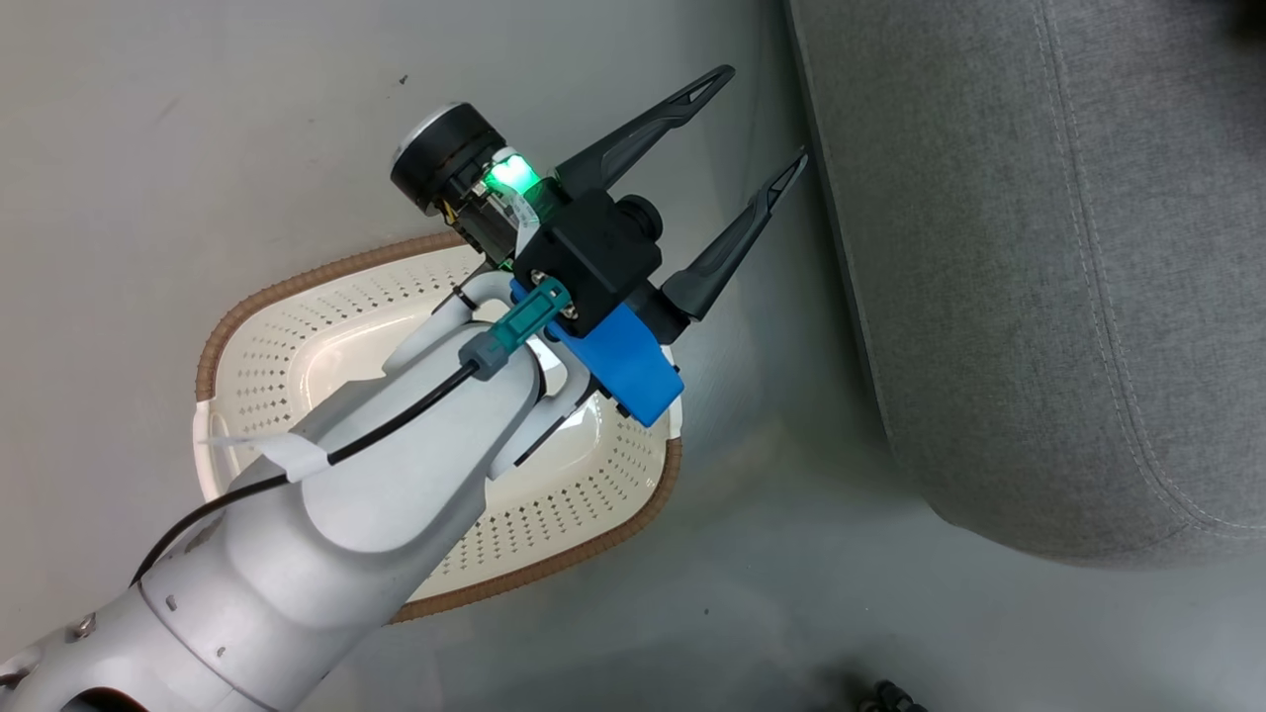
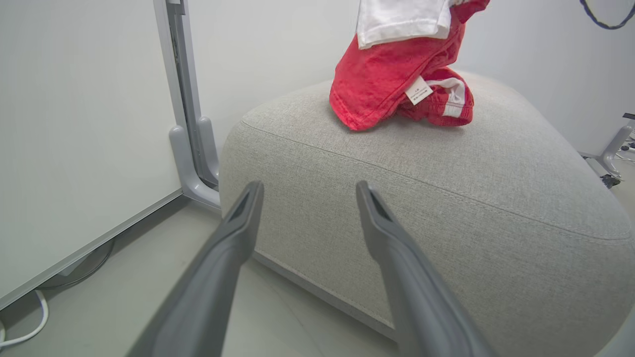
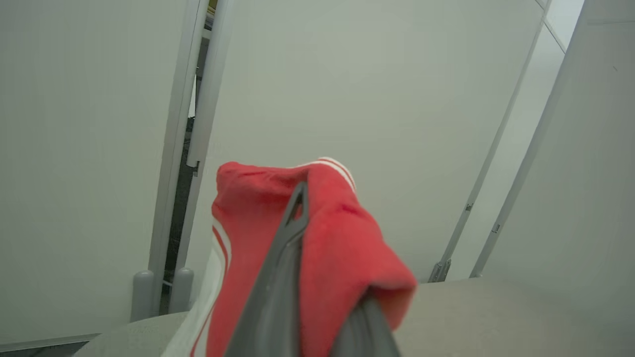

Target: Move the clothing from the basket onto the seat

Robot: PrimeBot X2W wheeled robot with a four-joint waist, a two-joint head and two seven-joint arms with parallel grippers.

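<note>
The cream basket (image 1: 287, 366) with its brown rim stands on the floor, and my left forearm covers its middle. My left gripper (image 1: 764, 117) hangs open above the floor between basket and grey seat (image 1: 1039, 247). In the left wrist view the left gripper (image 2: 308, 187) points at the seat's side (image 2: 446, 213), nothing between its fingers. Red clothing (image 2: 387, 74) with a white panel hangs from above, its lower end resting on the seat's top. My right gripper (image 3: 327, 238) is shut on this red clothing (image 3: 342, 248), which drapes over its fingers above the seat (image 3: 496, 317).
Bare grey floor (image 1: 791, 554) lies between basket and seat. White wall panels and a grey post foot (image 2: 193, 163) stand left of the seat, with a white cable (image 2: 30, 327) on the floor. A grey stand leg (image 2: 612, 153) is at the far right.
</note>
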